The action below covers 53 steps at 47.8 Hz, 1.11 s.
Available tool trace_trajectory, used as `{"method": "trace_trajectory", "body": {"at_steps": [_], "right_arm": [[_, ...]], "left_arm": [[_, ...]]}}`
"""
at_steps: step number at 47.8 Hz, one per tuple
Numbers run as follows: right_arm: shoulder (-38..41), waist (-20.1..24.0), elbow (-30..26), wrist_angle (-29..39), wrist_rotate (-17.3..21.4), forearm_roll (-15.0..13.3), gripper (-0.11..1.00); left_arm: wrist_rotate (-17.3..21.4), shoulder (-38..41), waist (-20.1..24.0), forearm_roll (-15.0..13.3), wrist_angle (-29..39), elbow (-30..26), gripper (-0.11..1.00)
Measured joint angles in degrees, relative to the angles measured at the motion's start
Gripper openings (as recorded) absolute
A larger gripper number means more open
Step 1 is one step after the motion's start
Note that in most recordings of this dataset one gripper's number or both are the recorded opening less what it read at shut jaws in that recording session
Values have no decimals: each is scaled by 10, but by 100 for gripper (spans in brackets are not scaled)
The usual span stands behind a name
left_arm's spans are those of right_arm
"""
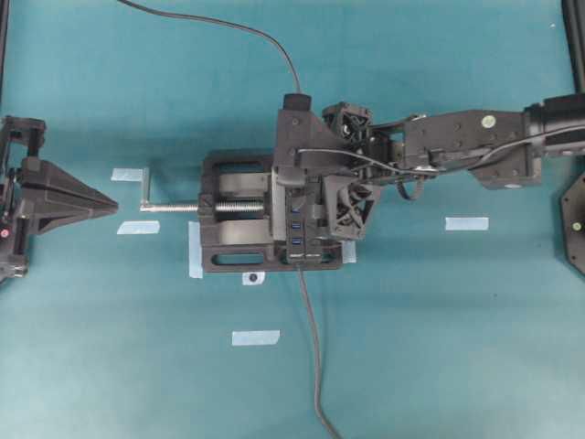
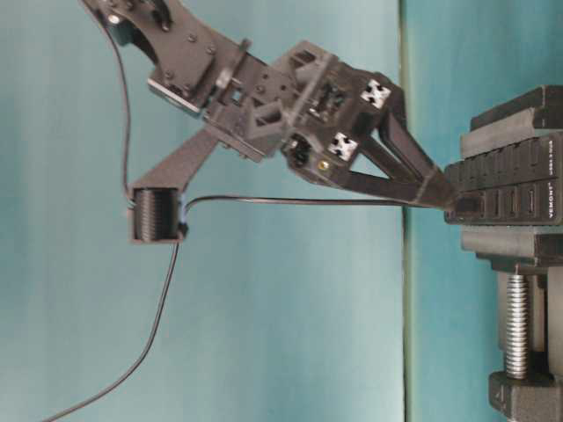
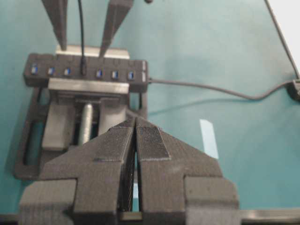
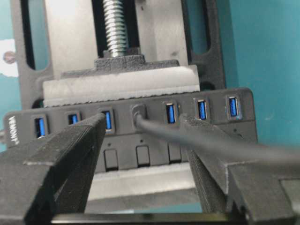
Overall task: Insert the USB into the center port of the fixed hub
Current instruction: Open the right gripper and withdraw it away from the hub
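Observation:
The fixed hub (image 4: pixel 211 136) is clamped in a black vise, its row of blue slots facing the right wrist camera. The USB (image 4: pixel 139 114), a small black plug, sits in the middle slot, so the center port is hidden behind it. Its dark cable (image 4: pixel 206 143) runs back toward the camera. My right gripper (image 4: pixel 143 123) is open, one finger on each side of the plug and neither touching it. The left wrist view shows the same: the plug (image 3: pixel 83 70) in the hub (image 3: pixel 136 75) between spread fingers. My left gripper (image 3: pixel 135 123) (image 1: pixel 110 203) is shut and empty, far left of the vise.
The vise (image 1: pixel 233 256) has a silver screw and handle (image 1: pixel 169 207) pointing left. The hub's own cable (image 1: pixel 311 347) trails toward the front edge. Several blue tape strips (image 1: pixel 466 223) lie on the teal table. The USB cable (image 2: pixel 290 201) passes the right arm's black wrist camera.

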Motion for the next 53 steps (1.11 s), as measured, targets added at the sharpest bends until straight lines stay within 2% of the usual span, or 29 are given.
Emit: {"method": "trace_trajectory", "body": {"at_steps": [29,53], "right_arm": [[-75,2,41,-7,-1,0,76],[-149,2,110,-47,0,0,76]], "left_arm": [[0,0,0,-1,0,0,0],[0,-1,0,-1,0,0,0]]}}
